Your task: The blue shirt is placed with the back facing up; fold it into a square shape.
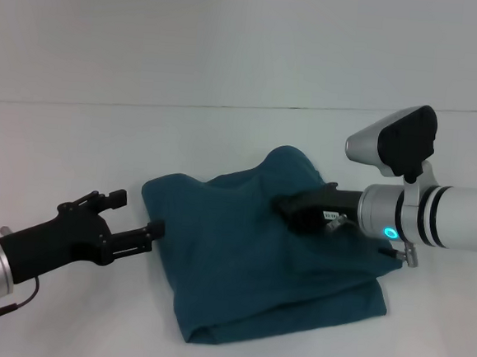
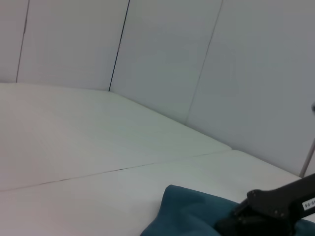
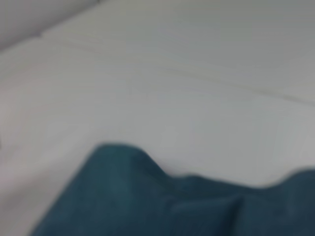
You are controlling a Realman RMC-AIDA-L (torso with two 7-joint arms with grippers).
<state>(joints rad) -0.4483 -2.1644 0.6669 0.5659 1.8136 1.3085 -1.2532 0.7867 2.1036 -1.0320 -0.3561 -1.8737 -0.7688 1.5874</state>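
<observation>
Lying rumpled, half-folded blue shirt (image 1: 257, 263)

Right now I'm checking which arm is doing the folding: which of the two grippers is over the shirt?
The right gripper, reaching across the blue shirt with cloth bunched around it. The left gripper sits open at the shirt's left edge.

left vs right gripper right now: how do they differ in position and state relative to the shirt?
The black left gripper sits at the left edge of the dark teal-blue soft fabric shirt, fingers spread open, nothing between them. The black right gripper reaches in over the shirt's raised middle, its tip sunk in the folds, so its fingers are hidden. The left comes in low from the table's near left; the right from the right side. Both point inward at the shirt.
</observation>
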